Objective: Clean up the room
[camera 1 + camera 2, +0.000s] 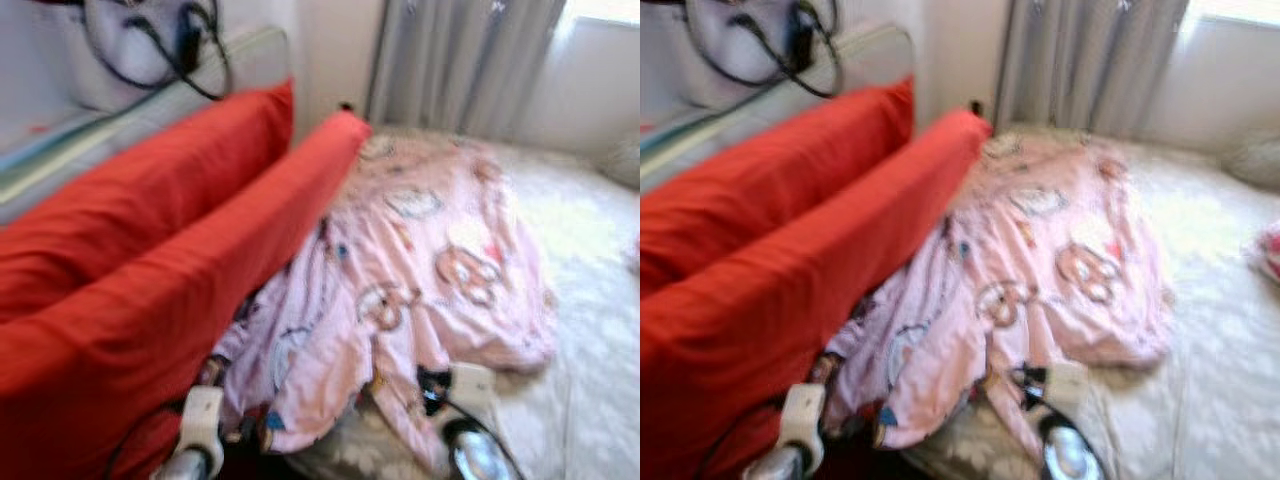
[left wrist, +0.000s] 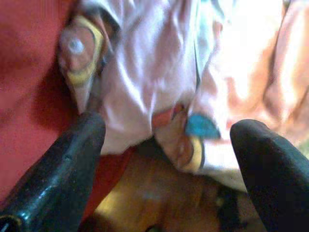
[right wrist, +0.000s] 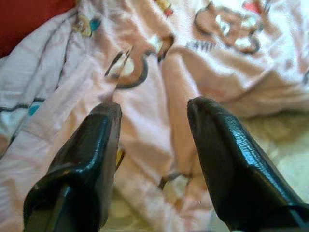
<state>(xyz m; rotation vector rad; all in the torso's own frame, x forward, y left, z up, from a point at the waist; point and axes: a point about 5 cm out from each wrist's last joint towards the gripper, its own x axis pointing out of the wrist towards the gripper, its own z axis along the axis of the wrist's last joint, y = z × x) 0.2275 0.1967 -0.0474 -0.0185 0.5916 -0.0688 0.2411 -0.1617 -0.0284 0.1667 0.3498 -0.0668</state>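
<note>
A crumpled pink blanket printed with cartoon figures lies heaped across a bed covered in a pale, patterned spread, its near edge spilling toward the robot. Along the bed's left side, two long red pillows lie one beside the other, the nearer one touching the blanket's left edge. Behind the pillows runs a pale headboard, with a white bag and its dark looping straps above it. Grey curtains hang at the far wall beside a bright window. The left hand hangs at the blanket's lower left corner, just where the pink cloth meets the red pillow; its two black fingers stand wide apart with nothing between them, the cloth's printed hem lying just past the tips. The right hand hovers over the near part of the blanket, its black fingers spread apart as well, gripping nothing, with folds of pink fabric and a brown cartoon print showing between and beyond them. From the head camera, both silver wrists show at the bottom edge, the left one against the red pillow and the right one at the blanket's near hem. The head views are softly blurred.
</note>
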